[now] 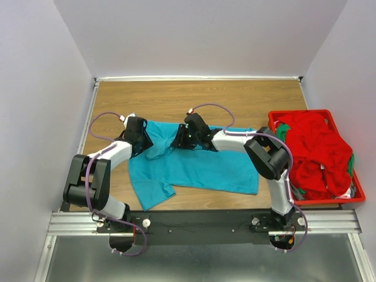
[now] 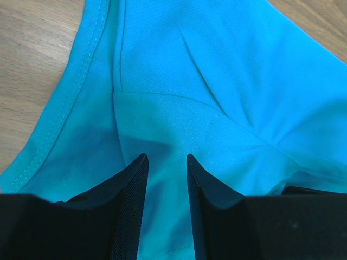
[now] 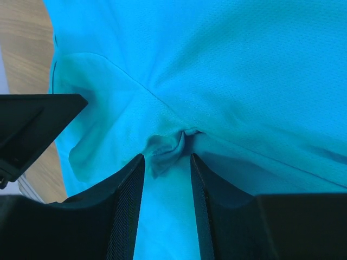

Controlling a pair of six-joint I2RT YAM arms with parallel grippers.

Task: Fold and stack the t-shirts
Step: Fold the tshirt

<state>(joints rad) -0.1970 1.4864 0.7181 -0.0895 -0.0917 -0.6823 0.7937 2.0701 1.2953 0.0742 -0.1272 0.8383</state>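
A teal t-shirt (image 1: 200,167) lies spread across the middle of the wooden table (image 1: 235,97), creased along its far edge. My left gripper (image 1: 145,143) is down on the shirt's far left corner. In the left wrist view its jaws (image 2: 165,157) stand apart over a flat fold of teal cloth (image 2: 179,119), near the stitched hem (image 2: 59,119). My right gripper (image 1: 180,140) sits in from the far edge close beside it, open (image 3: 167,157), with a small pucker of cloth (image 3: 165,149) at its fingertips. More t-shirts, red and green (image 1: 314,147), are heaped in the crate.
A red plastic crate (image 1: 359,198) stands at the table's right side. White walls close in on the left, back and right. A black part of the left arm (image 3: 32,130) shows at the left of the right wrist view. Bare wood (image 1: 111,100) lies behind the shirt.
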